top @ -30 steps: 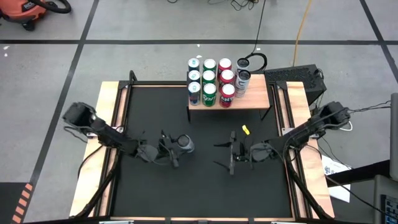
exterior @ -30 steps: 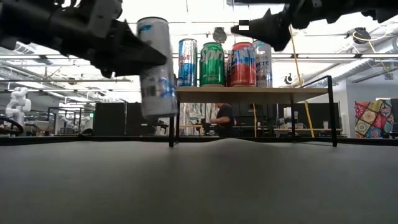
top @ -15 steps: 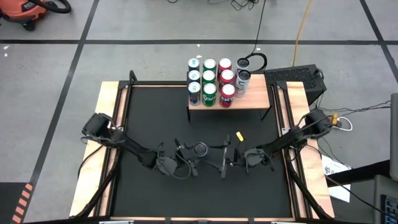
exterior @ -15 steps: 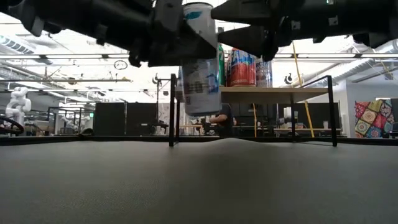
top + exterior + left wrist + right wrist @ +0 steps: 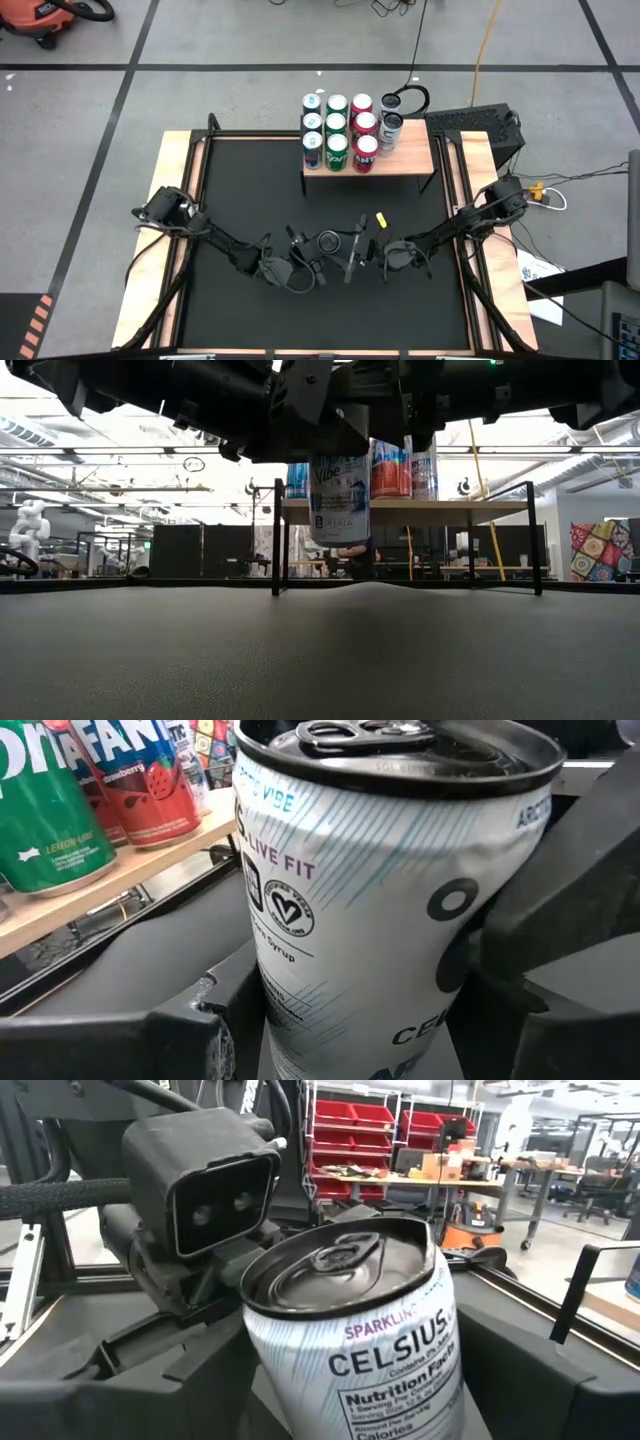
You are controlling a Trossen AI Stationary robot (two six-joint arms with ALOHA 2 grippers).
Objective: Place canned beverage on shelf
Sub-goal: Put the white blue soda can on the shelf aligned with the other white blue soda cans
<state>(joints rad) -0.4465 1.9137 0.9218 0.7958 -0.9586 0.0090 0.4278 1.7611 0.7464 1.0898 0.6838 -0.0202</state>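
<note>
We log the can (image 5: 339,498) at mid-desk, held upright and clear of the black mat, below and in front of the shelf (image 5: 400,160). A second ago it hung toward the left side of the desk in the left pincer (image 5: 305,262) alone; half a second ago it had travelled toward the centre while the right arm swung in. Now both arms meet around it in the high view, the can top (image 5: 328,240) showing between them.

Left pincer: clamped on the can; in the left wrist view the white can body (image 5: 380,910) fills the space between its dark fingers (image 5: 555,970). Right pincer (image 5: 352,258): its fingers stand apart on either side of the can (image 5: 375,1350) in the right wrist view, and we cannot see them pressing on it, so we read it as spread around the can, not yet closed.

Our reading: this is a handover from left arm to right, at the point before the right pincer closes. The shelf sits at the far edge of the desk, slightly right of centre, which fits.

The shelf carries a block of cans (image 5: 337,130) at its left end; only the right end of the board looks bare, so a spot remains there. A small yellow object (image 5: 381,219) sits on the right arm near the pincer; we cannot tell what it is.

Risk, as we judge it: a slip if the left lets go before the right has a firm hold.
</note>
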